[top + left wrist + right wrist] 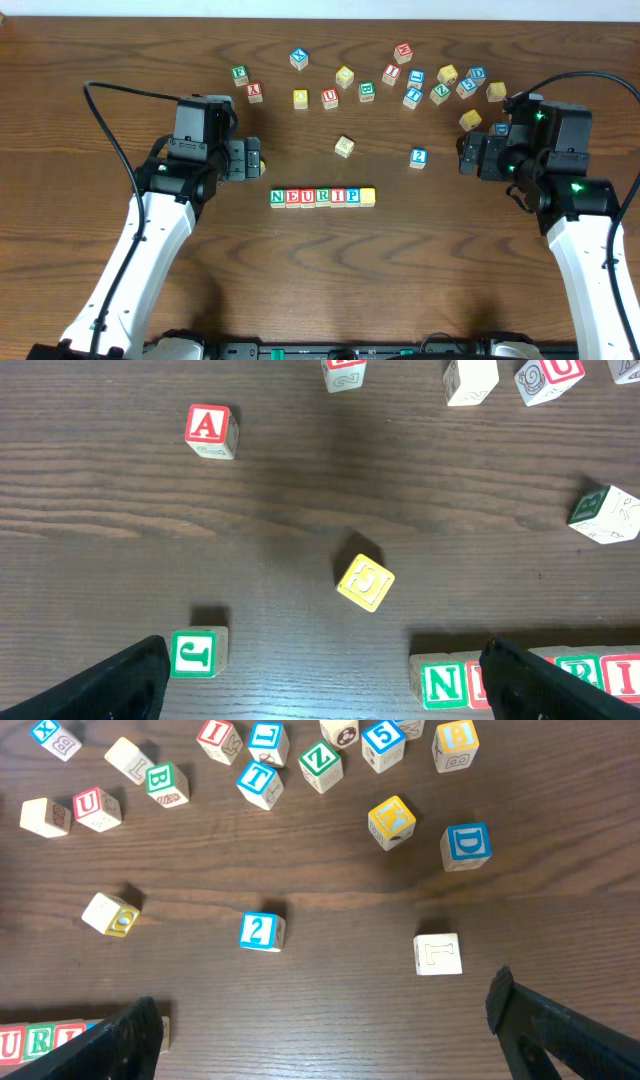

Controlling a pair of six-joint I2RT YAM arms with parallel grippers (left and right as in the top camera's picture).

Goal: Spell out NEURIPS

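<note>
NEURIPS row point(322, 197) lies mid-frame in the overhead view, seven cubes touching side by side, the yellow-faced one at its right end. Above it loose cubes point(392, 73) scatter across the upper part; a yellow cube point(344, 146) and a blue 2 cube point(418, 157) sit nearer the row. The left pincer point(258, 160) hangs upper left of the row, the right pincer point(465, 155) well to its right.

Left wrist view: dark fingers point(120, 685) stand spread wide, pinching nothing; a green J cube point(196, 654) sits beside the left one, the row's N end at lower right.

Right wrist view: fingers point(560, 1035) gape wide, empty; a plain cube point(437, 955) lies above the gap, the row's end at lower left.
</note>
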